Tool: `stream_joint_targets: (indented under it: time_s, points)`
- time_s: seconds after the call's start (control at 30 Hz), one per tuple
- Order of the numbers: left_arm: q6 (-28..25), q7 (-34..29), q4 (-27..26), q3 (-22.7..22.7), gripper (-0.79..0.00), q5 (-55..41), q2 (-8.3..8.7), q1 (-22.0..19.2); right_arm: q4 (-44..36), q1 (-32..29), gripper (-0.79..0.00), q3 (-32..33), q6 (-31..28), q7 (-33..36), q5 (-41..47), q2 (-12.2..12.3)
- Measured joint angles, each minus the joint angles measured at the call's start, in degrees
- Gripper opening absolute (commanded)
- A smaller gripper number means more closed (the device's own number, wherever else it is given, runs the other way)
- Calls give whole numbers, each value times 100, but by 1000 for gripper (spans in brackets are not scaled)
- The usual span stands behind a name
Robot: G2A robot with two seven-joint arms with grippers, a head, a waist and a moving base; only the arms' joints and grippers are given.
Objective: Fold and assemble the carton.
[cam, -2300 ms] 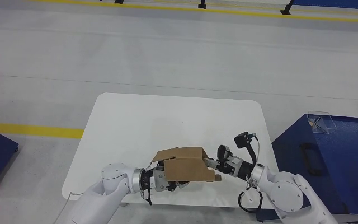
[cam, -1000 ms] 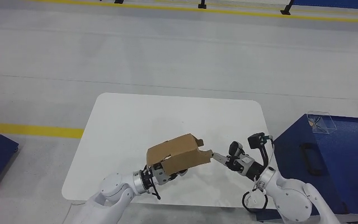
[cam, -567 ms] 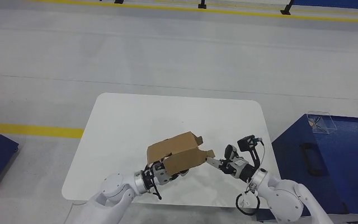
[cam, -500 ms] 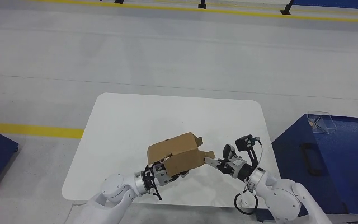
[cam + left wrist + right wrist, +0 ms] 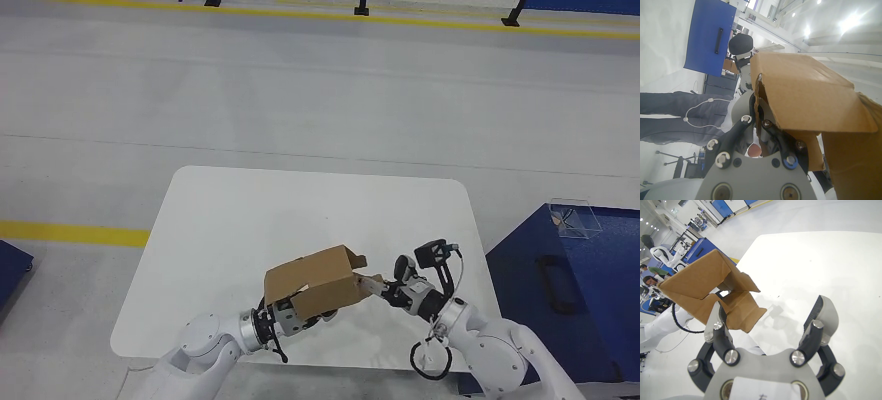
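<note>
A brown cardboard carton (image 5: 318, 278), partly folded with loose end flaps, is held tilted above the front of the white table (image 5: 300, 200). My left gripper (image 5: 293, 313) sits under its near left end. In the left wrist view, that gripper (image 5: 756, 121) is shut on the edge of a carton (image 5: 806, 98) wall. My right gripper (image 5: 383, 288) is at the carton's right end. In the right wrist view it (image 5: 768, 303) stands wide open, and one of its fingers (image 5: 716, 313) rests against a hanging end flap of the carton (image 5: 696, 283). Nothing lies between its fingers.
A blue cabinet (image 5: 570, 275) stands just right of the table, with a small clear box (image 5: 573, 215) on top. Bare tabletop (image 5: 810, 266) stretches behind and to both sides of the carton. The table's front edge is close under both arms.
The carton has sunk a little and turned more level. My right gripper, drawn back a second ago, has come in to the carton's right-end flap. My left gripper has kept its hold.
</note>
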Motion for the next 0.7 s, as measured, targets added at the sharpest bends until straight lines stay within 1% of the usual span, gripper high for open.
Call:
stream_joint_targets:
  time_s: [0.1, 0.23, 0.27, 0.33, 0.43, 0.53, 0.7]
  points:
    - [14, 64, 11, 9, -785, -25, -15, 2, -35, -89, 0, 123, 296, -291, -318, -8]
    - [-151, 136, -3, 24, -785, 141, -28, 5, -210, -185, 0, 21, 989, -777, -1359, -41]
    - [-201, 163, -13, 34, -785, 203, -31, 15, -224, -168, 0, -34, 1122, -799, -1505, -53]
    - [-288, 211, -42, 60, -785, 333, -37, 39, -204, -31, 0, -168, 1351, -720, -1711, -82]
    - [-367, 207, -81, 93, -785, 483, -42, 67, -122, 244, 0, -398, 1544, -599, -2043, -124]
    - [-359, 170, -92, 94, -785, 491, -46, 89, -15, 508, 0, -644, 1764, -489, -2289, -179]
    - [-240, 245, -67, 47, -785, 467, -51, 72, 70, 836, 0, -985, 1693, -103, -2397, -248]
